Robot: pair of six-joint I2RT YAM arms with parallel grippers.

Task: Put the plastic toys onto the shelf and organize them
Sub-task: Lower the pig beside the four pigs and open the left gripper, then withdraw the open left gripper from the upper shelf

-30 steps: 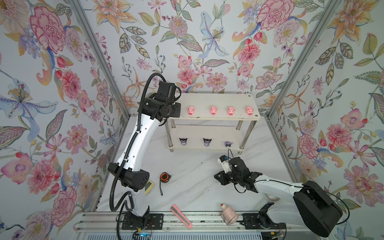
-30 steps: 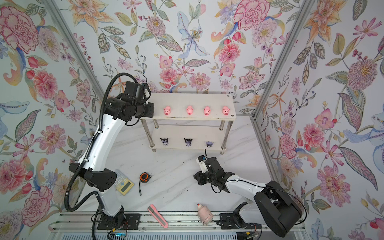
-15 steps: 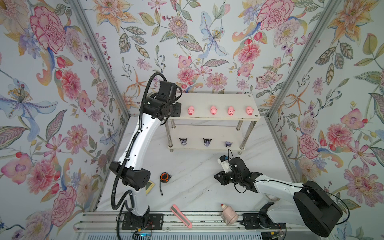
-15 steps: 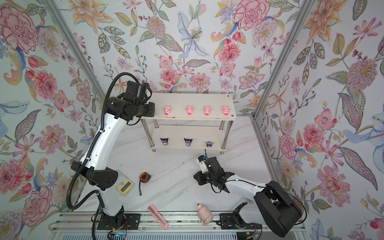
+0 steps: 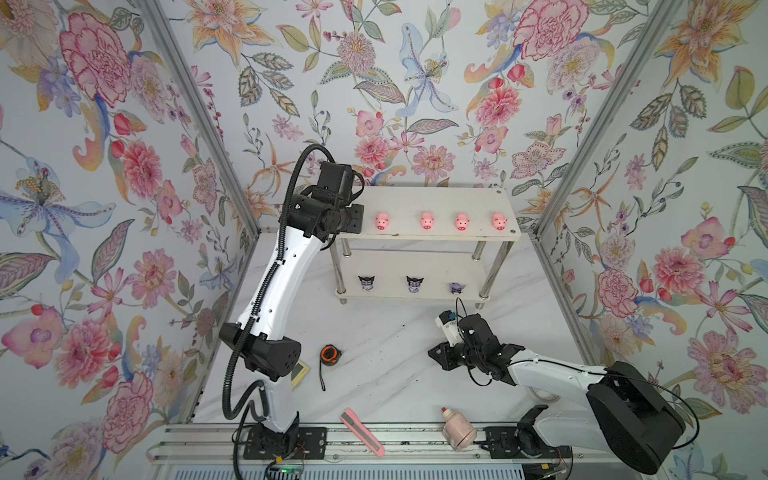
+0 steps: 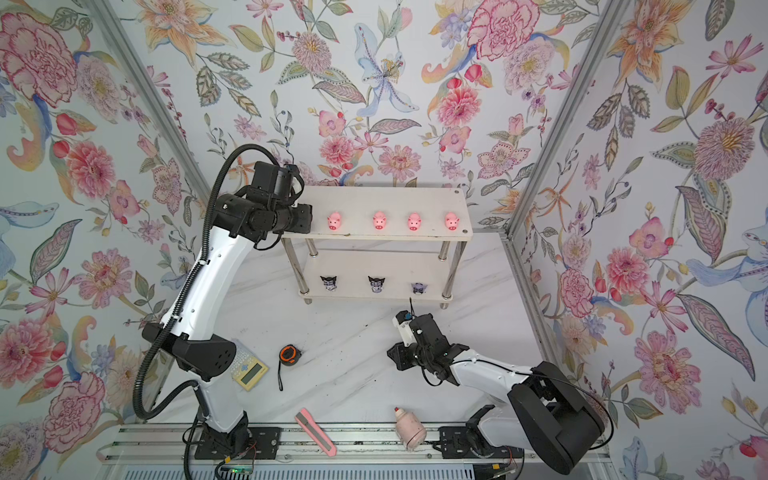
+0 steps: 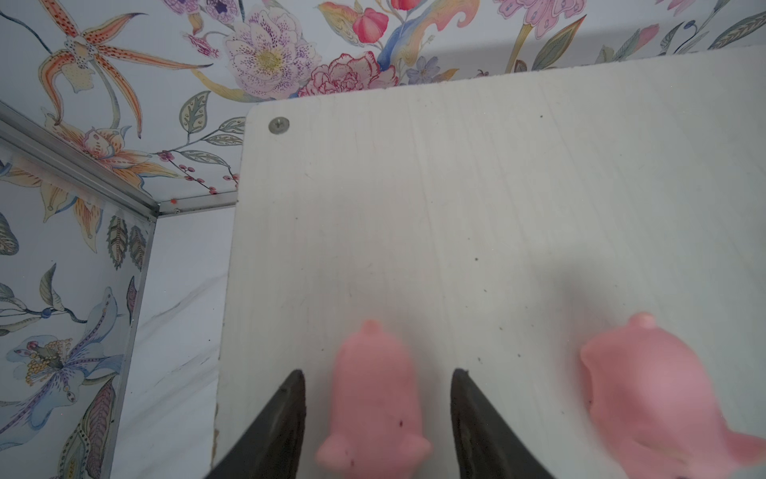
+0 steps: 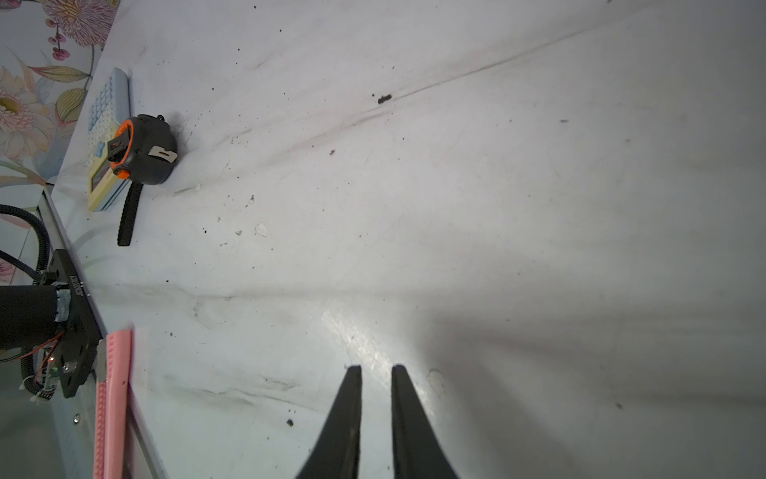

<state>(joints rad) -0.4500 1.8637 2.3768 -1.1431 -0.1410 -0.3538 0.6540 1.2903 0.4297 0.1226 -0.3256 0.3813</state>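
The white two-tier shelf [image 5: 436,199] stands at the back. Several pink pigs line its top board, among them pig [image 5: 382,220] and pig [image 5: 499,221]. Three purple-white horned figurines [image 5: 414,285] sit on the lower board. My left gripper [image 5: 357,220] hovers over the top board's left end. In the left wrist view it [image 7: 377,373] is open around a pig [image 7: 375,406] lying on the board [image 7: 456,186], with a gap on each side; another pig [image 7: 646,398] lies beside it. My right gripper [image 8: 376,367] is shut and empty, low over the table [image 5: 434,357].
On the marble table lie a black-and-orange tape measure [image 5: 330,354], a yellow calculator [image 6: 249,370], a pink box cutter [image 5: 361,432] and a pale pink bottle [image 5: 457,428] near the front rail. Floral walls close in on three sides.
My left gripper's jaws have spread apart and let go of the pig at the left end of the top board. The right arm has not moved.
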